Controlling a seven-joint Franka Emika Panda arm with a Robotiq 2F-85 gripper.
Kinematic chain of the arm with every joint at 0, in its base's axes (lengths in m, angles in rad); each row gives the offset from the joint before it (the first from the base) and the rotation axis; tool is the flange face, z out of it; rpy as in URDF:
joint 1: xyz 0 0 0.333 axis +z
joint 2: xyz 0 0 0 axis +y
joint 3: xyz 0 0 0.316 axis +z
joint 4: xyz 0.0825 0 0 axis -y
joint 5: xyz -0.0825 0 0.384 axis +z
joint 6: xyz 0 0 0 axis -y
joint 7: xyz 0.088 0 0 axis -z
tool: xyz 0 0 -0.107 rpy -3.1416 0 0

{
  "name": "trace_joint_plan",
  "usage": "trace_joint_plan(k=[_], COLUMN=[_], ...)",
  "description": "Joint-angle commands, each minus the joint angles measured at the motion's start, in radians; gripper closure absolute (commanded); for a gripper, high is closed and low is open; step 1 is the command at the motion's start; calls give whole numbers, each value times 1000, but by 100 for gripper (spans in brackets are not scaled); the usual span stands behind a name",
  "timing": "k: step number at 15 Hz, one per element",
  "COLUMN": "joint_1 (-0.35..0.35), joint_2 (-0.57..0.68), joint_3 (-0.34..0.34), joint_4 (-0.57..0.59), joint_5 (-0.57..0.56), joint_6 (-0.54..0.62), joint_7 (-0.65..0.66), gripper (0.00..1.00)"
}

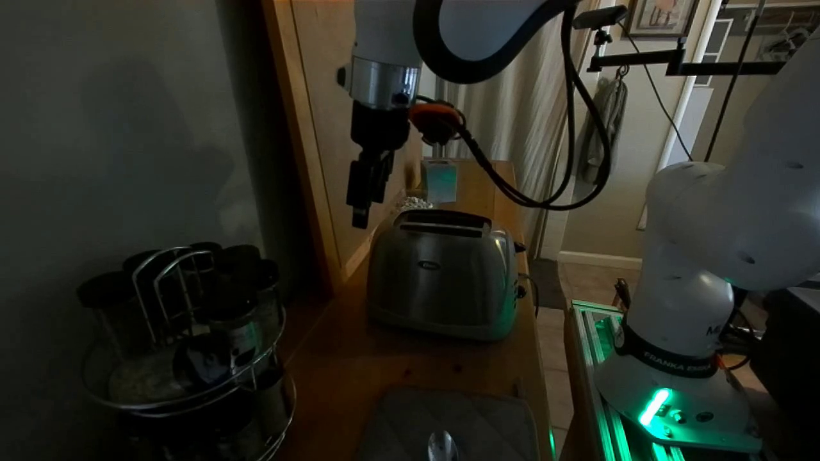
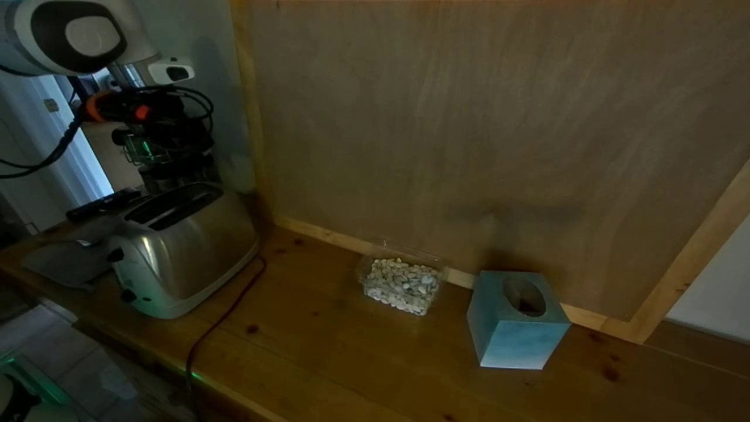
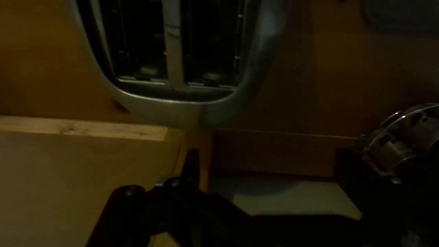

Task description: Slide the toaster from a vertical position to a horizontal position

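Toaster (image 3: 174, 51): upright on wooden counter (image 3: 325, 75), left in wrist view, slots up, one rounded end toward wooden panel (image 3: 79, 178).
Gripper (image 3: 267, 154): right of that, hanging off same end, not touching; fingers (image 3: 192, 168) spread apart.
Wire rack (image 3: 403, 117): far right, jars (image 3: 394, 151) inside.

Toaster (image 1: 442, 282) on counter (image 2: 351, 357), mat (image 1: 487, 416) nearby; spoon (image 1: 442, 446) on mat

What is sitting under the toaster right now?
The toaster stands on the wooden counter, and a dark cord lies beside its base. Whatever is directly beneath is covered, so I can't tell.
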Motion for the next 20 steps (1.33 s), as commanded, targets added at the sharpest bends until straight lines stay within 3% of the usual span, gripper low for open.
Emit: trace_joint_plan(k=[1, 11, 20], joint_1=[-27, -68, -110], joint_2=[-71, -200, -231], joint_3=[-58, -176, -202], joint_4=[-59, -209, -265], joint_5=[0, -45, -105], joint_6=[11, -4, 5], joint_7=[-20, -244, -281], gripper=[0, 0, 0])
